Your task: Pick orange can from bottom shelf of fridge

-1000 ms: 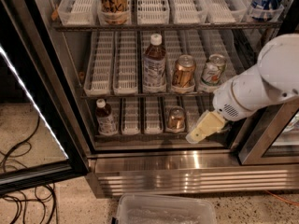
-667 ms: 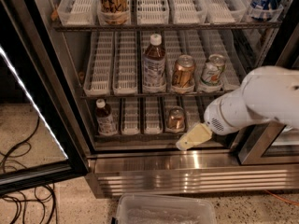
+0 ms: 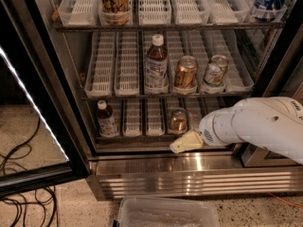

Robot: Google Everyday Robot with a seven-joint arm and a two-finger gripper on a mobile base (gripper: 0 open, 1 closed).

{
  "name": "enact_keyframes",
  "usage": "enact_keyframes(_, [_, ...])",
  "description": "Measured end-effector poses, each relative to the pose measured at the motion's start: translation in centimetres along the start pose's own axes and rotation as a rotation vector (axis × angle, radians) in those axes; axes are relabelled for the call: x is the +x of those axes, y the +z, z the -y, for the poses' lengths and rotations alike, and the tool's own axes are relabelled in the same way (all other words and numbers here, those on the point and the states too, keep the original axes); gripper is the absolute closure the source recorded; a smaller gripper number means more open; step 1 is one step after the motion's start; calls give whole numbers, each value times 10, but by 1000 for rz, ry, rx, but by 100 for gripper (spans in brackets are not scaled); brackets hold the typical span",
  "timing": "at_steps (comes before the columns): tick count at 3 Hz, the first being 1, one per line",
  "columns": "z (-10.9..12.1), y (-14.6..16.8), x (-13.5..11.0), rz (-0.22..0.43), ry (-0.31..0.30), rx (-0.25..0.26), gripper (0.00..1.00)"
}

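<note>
1. The tool (image 3: 183, 144) hangs at the open front of the fridge (image 3: 71, 79), just above its ribbed steel base. It is low and just in front of the orange can (image 3: 178, 120), close to it but, as far as I can see, not touching.
2. Over the last second the tool has slid leftward and dropped. It was off to the right of the can's lane, level with the can, and now sits nearly in line with it, pointing left along the front edge.
3. The orange can has not moved. It stands upright in one of the white slotted lanes of the bottom table (image 3: 139, 119), the lowest rack, right of the middle and near the front.
4. I cannot tell whether the tool is apart or together. Nothing appears to be held in it.
5. My reading is that the approach is nearly lined up but the grasp is not yet begun. The tool probably needs to turn inward and rise a little to reach the can's body.
6. A small brown bottle (image 3: 106, 119) stands well to the left on the same table. A similar copper can (image 3: 185, 72) sits on the rack above and is not the target
</note>
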State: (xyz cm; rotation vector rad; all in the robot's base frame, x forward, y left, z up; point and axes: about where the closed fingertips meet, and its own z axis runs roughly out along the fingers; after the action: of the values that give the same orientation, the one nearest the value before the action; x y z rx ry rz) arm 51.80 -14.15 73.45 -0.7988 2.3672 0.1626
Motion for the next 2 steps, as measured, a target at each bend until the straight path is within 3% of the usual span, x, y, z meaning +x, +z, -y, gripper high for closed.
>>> enact_keyframes(1, [0, 0, 0, 1, 0, 0, 0])
enact_keyframes(2, [-3, 15, 1, 52, 53, -25, 0])
